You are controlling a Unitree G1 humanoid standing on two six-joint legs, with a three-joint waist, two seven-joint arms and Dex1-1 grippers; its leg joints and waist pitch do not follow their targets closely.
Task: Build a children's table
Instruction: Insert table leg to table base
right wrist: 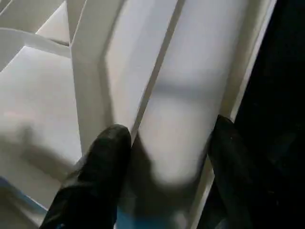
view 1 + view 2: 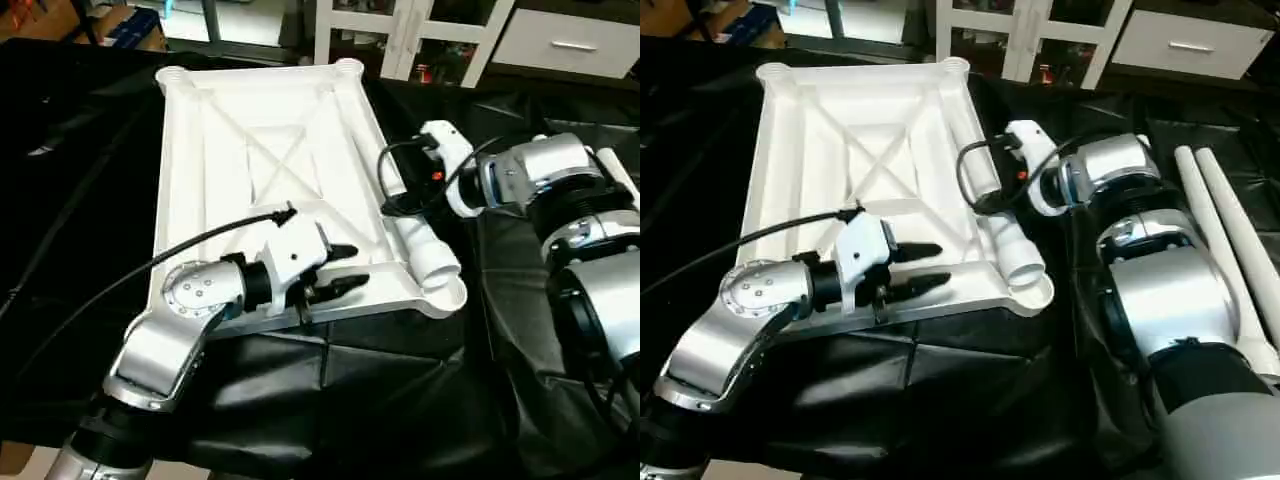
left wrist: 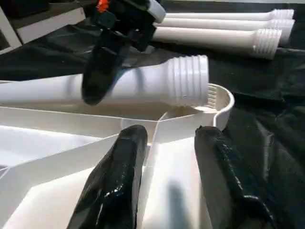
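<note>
Children's table top (image 2: pixel 262 170), a large white plastic rectangle, lies upside down on black sheeting (image 2: pixel 380 400) in the left eye view, its X-shaped ribs facing up. One long white tapered tube leg (image 2: pixel 415 240) lies along the top's right-hand edge, its threaded end beside the near right corner socket (image 2: pixel 446 295). The right gripper (image 2: pixel 392 185) reaches in from the right, across the leg's long axis. The left gripper (image 2: pixel 335 268) hovers over the near rim, fingers pointing toward that same corner.

In the right eye view, spare white tube legs (image 2: pixel 1230 250) lie close together on the sheeting beyond the right arm, running roughly parallel to the leg on the top.

In the left wrist view, the left gripper's two black fingers (image 3: pixel 116 176) stand apart with nothing between them. The leg's threaded end lies crosswise ahead of them, just beside the round socket.

In the right wrist view, the right gripper's fingers (image 1: pixel 95 181) straddle the leg, one on each side; whether they actually press on it cannot be told. The right arm looks better placed to lift the leg and stand it in the socket.
</note>
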